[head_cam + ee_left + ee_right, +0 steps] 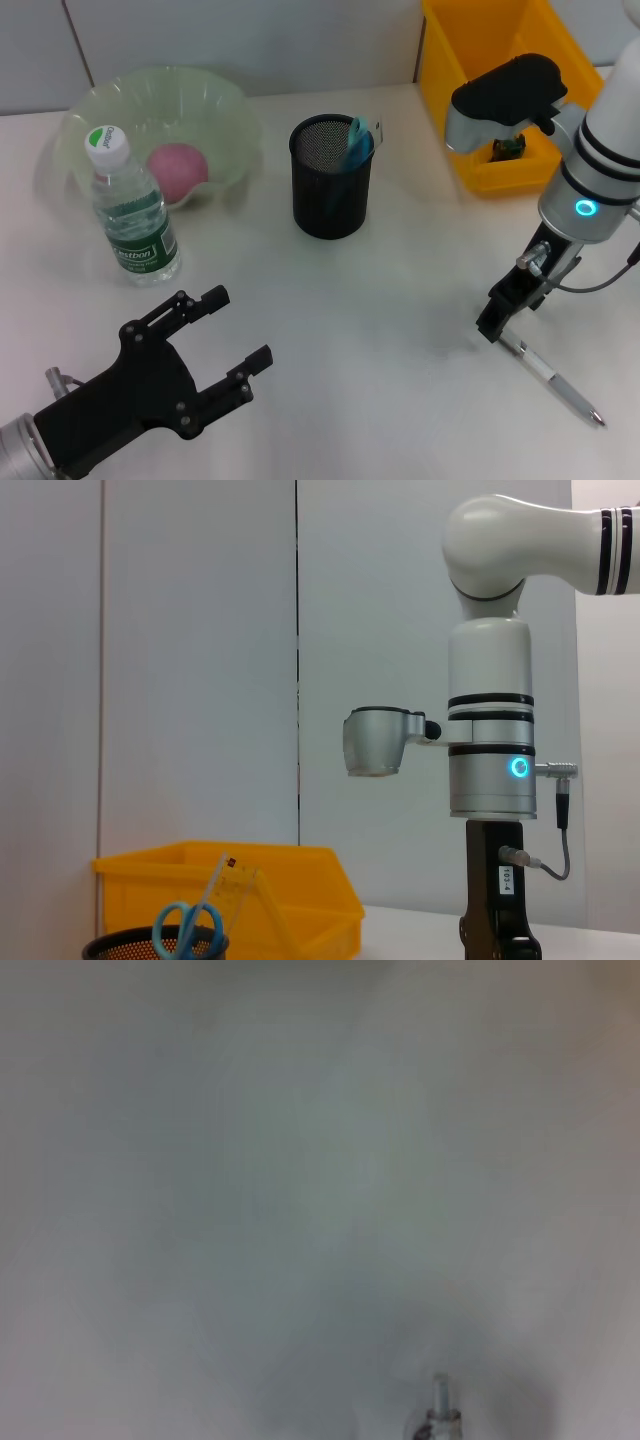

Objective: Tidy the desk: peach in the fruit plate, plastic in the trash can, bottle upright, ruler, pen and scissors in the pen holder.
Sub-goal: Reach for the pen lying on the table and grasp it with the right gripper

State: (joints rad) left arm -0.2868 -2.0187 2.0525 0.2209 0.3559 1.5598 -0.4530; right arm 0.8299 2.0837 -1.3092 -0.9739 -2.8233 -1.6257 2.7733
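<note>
Pen step in hand: right gripper (493, 325) sits at the pen (553, 380), fingers part open; next, lift to the pen holder (331, 177); left gripper (238, 330) idles nearer, fingers apart.

The white desk (400, 300) carries a green plate (225, 110); a standing bottle (130, 215); a mesh holder (330, 180); a yellow bin (450, 90); a pen (555, 380).
</note>
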